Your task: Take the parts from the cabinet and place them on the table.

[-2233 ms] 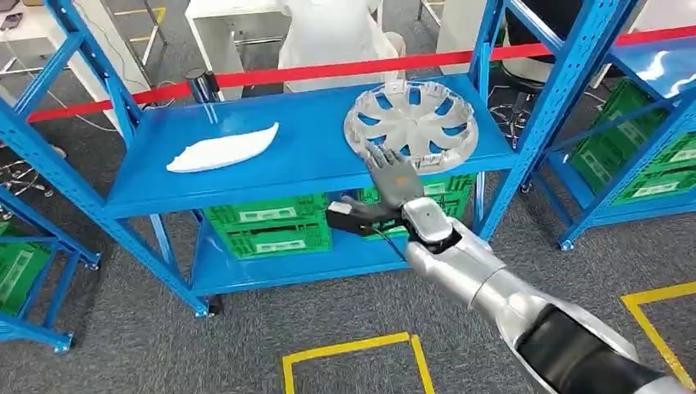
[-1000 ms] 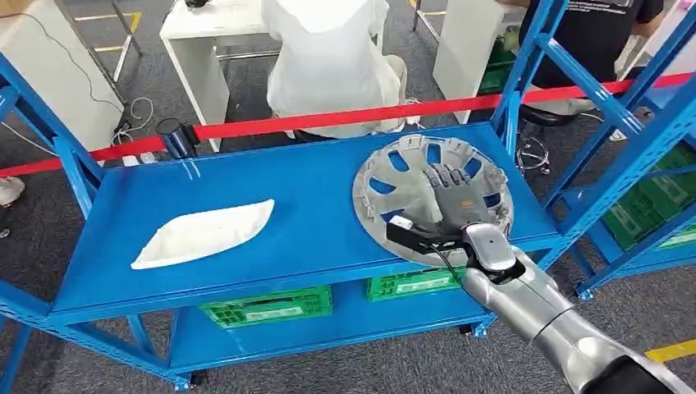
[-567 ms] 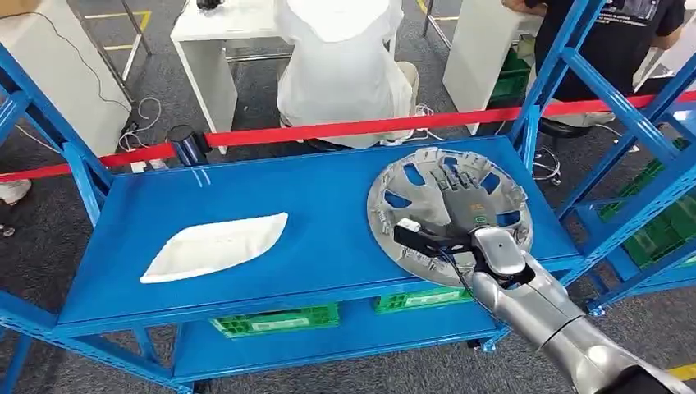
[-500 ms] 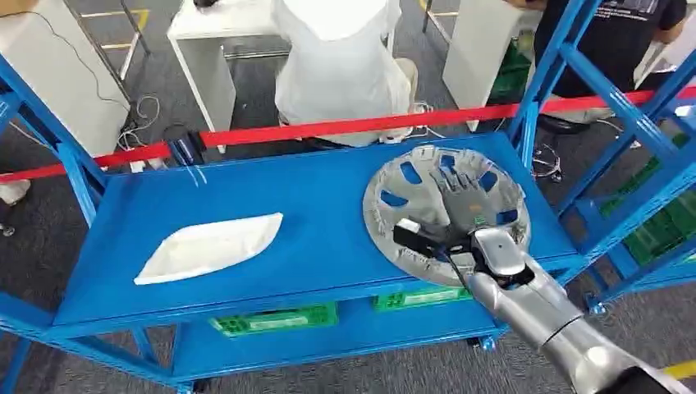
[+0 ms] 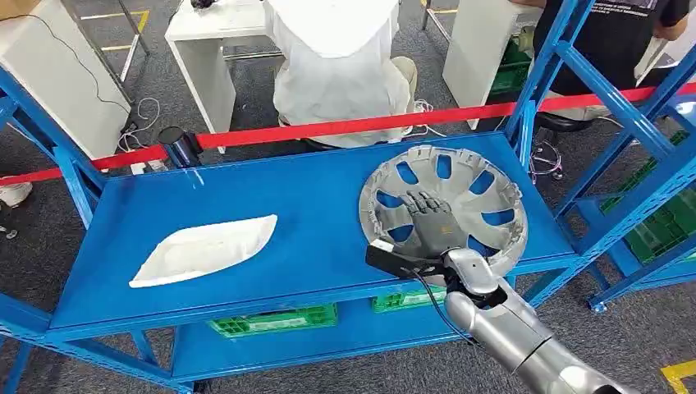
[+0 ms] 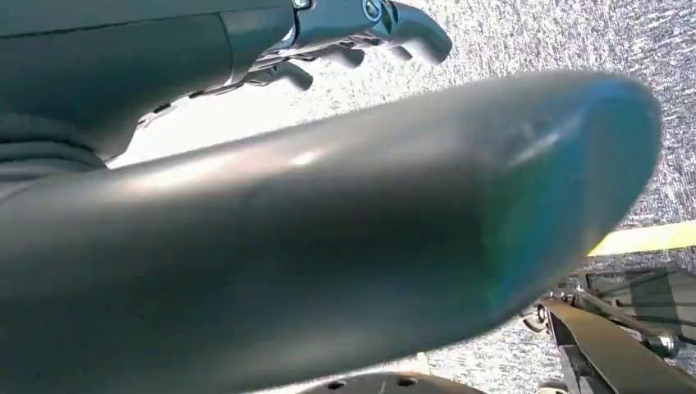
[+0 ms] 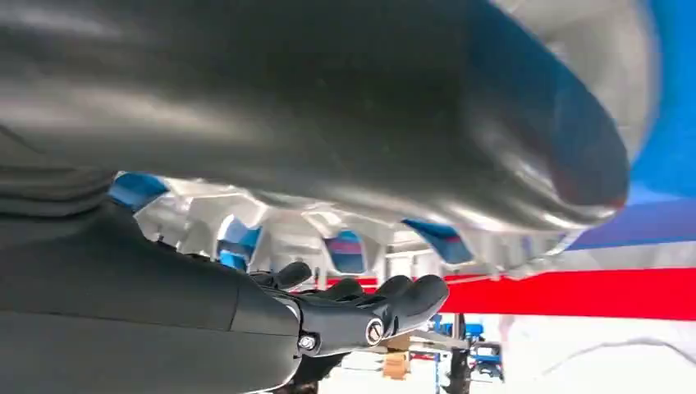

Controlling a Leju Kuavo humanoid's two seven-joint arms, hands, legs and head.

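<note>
Wheel cover (image 5: 447, 205): lies flat, hollow side up, at the right end of the blue shelf (image 5: 312, 213), its near rim reaching the shelf's front edge.
Right robot hand (image 5: 431, 223): moves palm-down over the near-left part of the wheel cover, fingers stretched toward its hub and not closed round anything (no grip that I can make out).
Relation that matters: the cover lies directly under and ahead of the right robot hand, so that arm is plainly the nearer one.
Left robot hand (image 6: 361, 33): hangs over the floor, fingers loosely curled on nothing.
White part (image 5: 205, 249): long and leaf-shaped, toward the shelf's left front, its long axis running roughly along the front edge, well apart from the cover.
</note>
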